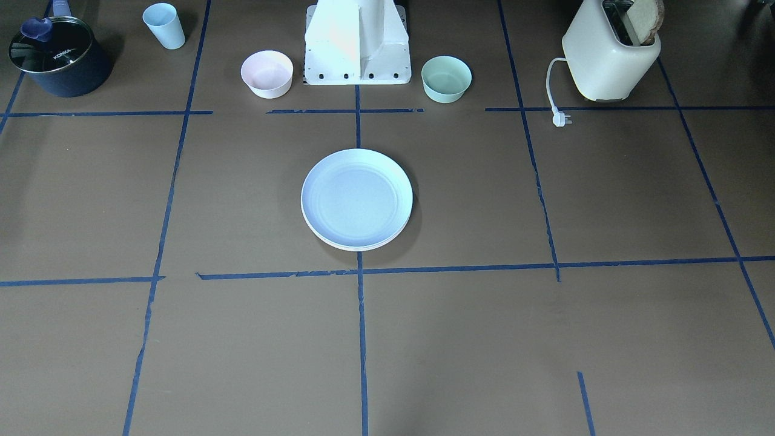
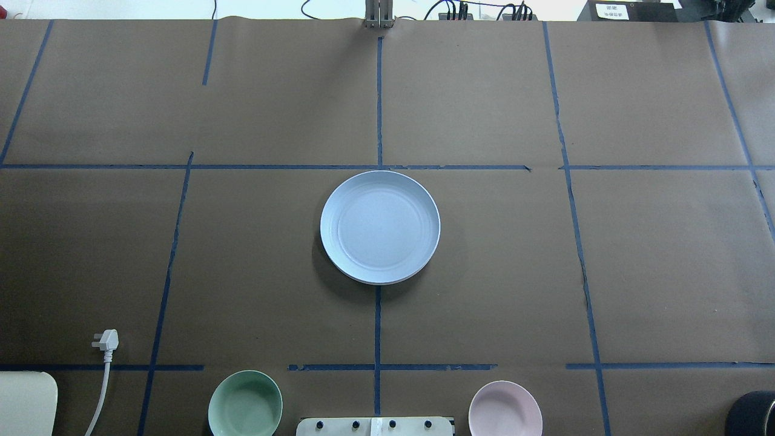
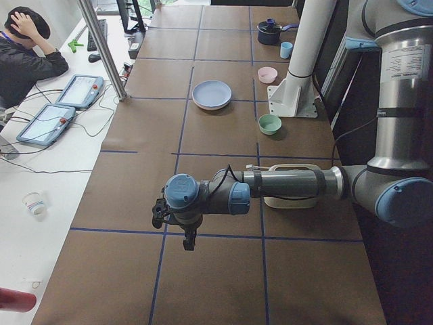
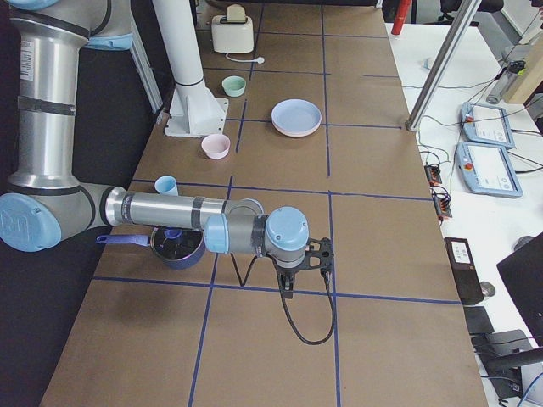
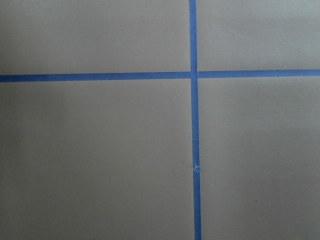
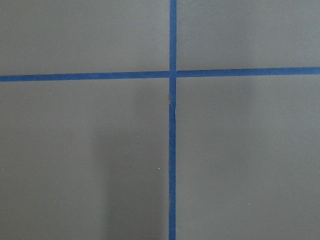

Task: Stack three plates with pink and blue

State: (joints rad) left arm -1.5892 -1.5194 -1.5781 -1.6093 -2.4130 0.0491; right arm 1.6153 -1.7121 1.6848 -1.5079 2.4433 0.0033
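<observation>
A stack of plates stands at the table's middle with the light blue plate point(image 1: 356, 198) on top; it also shows in the overhead view point(image 2: 379, 227). A cream-white rim point(image 1: 357, 247) shows under it, and a pale pink rim point(image 4: 294, 131) shows below the blue in the right side view. My left gripper point(image 3: 188, 244) hangs far from the stack, near the table's left end. My right gripper point(image 4: 287, 292) hangs near the right end. Both are open. Both wrist views show only brown paper and blue tape.
A small pink bowl point(image 1: 267, 74) and a mint bowl point(image 1: 446, 78) flank the robot base point(image 1: 357, 48). A light blue cup point(image 1: 164, 25) and a dark pot point(image 1: 59, 56) stand on one side. A toaster point(image 1: 611, 51) with its loose plug point(image 1: 561, 118) stands on the other.
</observation>
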